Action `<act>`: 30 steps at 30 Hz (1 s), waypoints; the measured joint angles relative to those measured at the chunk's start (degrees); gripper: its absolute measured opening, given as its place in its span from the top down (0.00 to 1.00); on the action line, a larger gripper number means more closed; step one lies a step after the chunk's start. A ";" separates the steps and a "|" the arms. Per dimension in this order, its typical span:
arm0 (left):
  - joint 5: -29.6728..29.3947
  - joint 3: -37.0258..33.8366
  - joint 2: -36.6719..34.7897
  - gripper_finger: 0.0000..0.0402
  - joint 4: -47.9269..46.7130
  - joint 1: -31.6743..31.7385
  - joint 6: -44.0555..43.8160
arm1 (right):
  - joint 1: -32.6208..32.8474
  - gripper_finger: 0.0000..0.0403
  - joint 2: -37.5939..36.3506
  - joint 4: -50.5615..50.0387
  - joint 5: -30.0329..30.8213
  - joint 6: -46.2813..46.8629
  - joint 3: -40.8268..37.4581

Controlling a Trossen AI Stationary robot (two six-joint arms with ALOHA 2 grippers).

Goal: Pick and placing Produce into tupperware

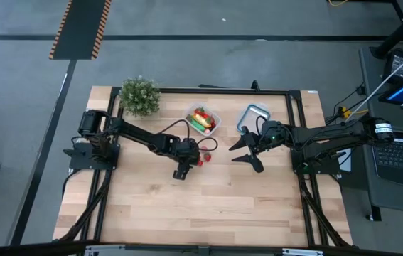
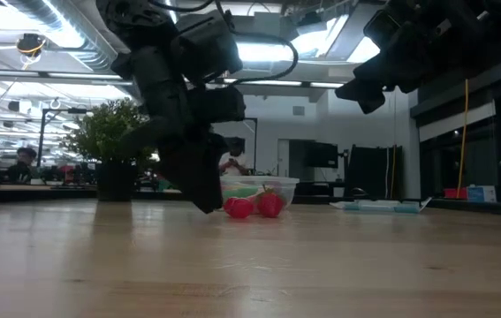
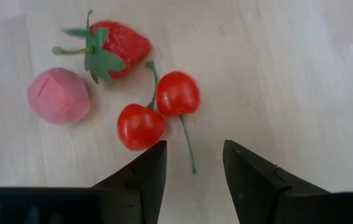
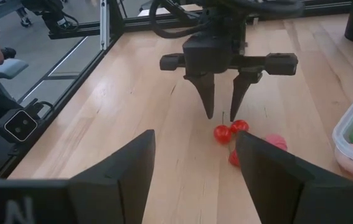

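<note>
— Judging the twin cherries (image 3: pixel 157 111) first: light, hard-skinned plastic by the look, glossy and round, so likely to squirt out of a pinch. Lying on the bare bench (image 1: pixel 208 195), just beside a strawberry (image 3: pixel 115 45) and a pink faceted piece (image 3: pixel 59 96).

— Where to take hold?

— Probably across one round body, or at the fork where the two green stems meet; stems look thin and bendy, poor for a firm hold. Left gripper (image 3: pixel 193 174) hanging right over them, fingers parted with nothing between, one tip close beside the lower cherry.

— And the tupperware?

— Sitting farther back on the bench, tupperware (image 1: pixel 204 119) already holding a yellow banana and green and red pieces. Near, but apart from the loose fruit.

— Anything one view gives that another hides?

— Left wrist view best showing stems, strawberry leaves and the pink piece's facets. High view reducing all that to a red speck under the arm, yet placing container, potted plant (image 1: pixel 140 94) and blue-rimmed lid (image 1: pixel 253 114) together. Right wrist view showing the left fingers from the front, pointed down astride the stem. Right gripper (image 4: pixel 193 171) waiting off to the side, fingers spread and empty.
</note>
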 joint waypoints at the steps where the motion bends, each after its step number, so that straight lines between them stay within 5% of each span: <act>1: -0.03 -0.01 0.14 0.62 -0.28 0.05 0.00 | 0.00 0.44 0.00 0.00 -0.01 0.03 0.00; 11: -0.15 0.09 1.49 0.67 -0.06 0.13 0.27 | 0.48 0.44 0.00 -0.02 0.01 0.03 0.00; 21: 0.09 0.09 1.58 0.98 -0.10 0.06 0.39 | 3.55 0.44 0.00 -0.02 -0.01 -0.08 0.00; 30: -0.31 0.07 1.60 0.99 -0.10 0.13 0.28 | 4.44 0.44 0.00 -0.02 0.01 -0.16 0.00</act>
